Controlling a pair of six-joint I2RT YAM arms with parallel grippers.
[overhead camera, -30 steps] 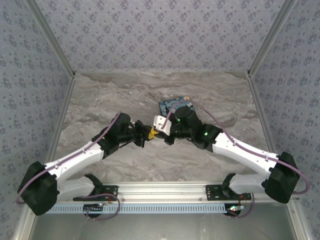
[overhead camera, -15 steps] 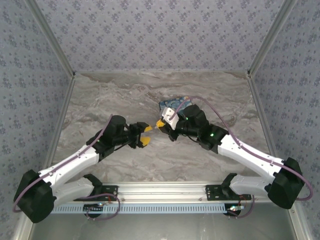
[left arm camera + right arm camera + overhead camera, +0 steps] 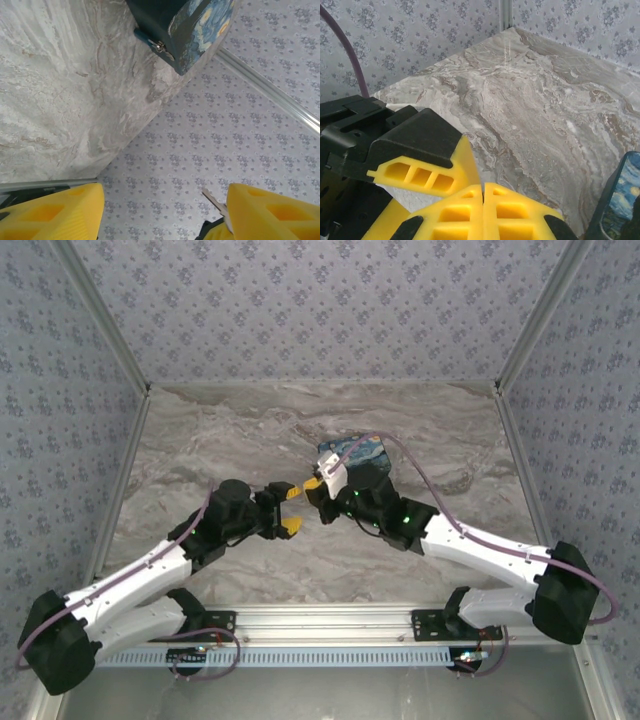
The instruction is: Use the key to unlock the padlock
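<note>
Key (image 3: 214, 201) by left gripper (image 3: 165, 195); jaws apart

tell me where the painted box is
In the top view the painted box sits on the table right of centre, just beyond the right gripper.

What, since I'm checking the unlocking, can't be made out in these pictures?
- Top external: painted box front, hidden by the right gripper.
- Left wrist: latch fitting on the box, too small to tell locked or open.
- Left wrist: key, mostly hidden behind a finger of the left gripper.
</note>
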